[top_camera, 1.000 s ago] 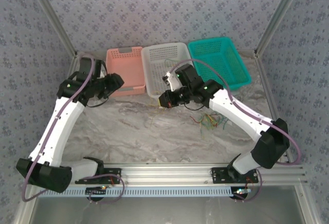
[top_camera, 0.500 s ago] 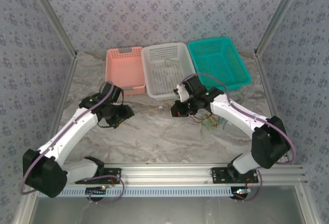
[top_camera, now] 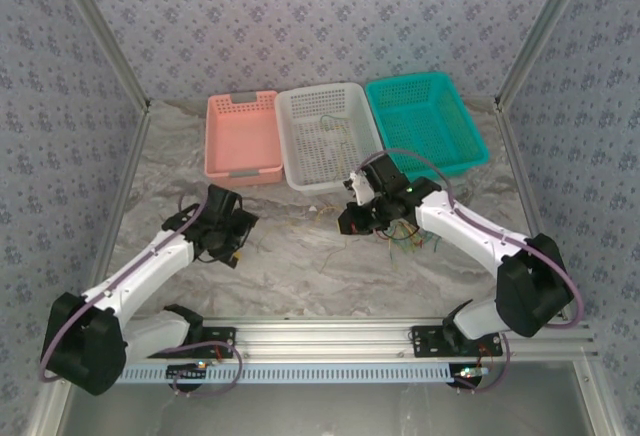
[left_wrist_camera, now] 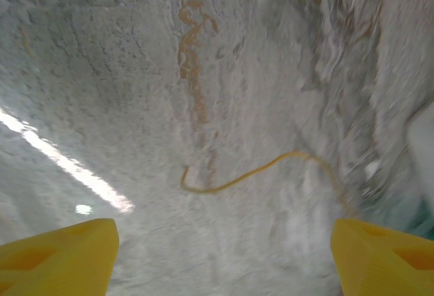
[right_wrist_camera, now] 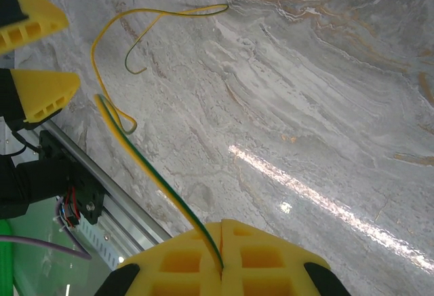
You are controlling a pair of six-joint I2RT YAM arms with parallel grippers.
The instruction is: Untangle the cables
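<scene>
Care pays: the right gripper (right_wrist_camera: 222,242), pinching a yellow-green wire (right_wrist_camera: 144,163) that trails to the frame's upper left, should lift it clear of the bunch of cables (top_camera: 408,237) at centre right, while the wide-open left gripper (left_wrist_camera: 224,259) centres over the yellow strand (left_wrist_camera: 237,179) mid-frame.

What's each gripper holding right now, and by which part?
The right gripper pinches the yellow-green cable at its near stretch, end hidden between the shut jaws. The left gripper is open and holds nothing.
</scene>
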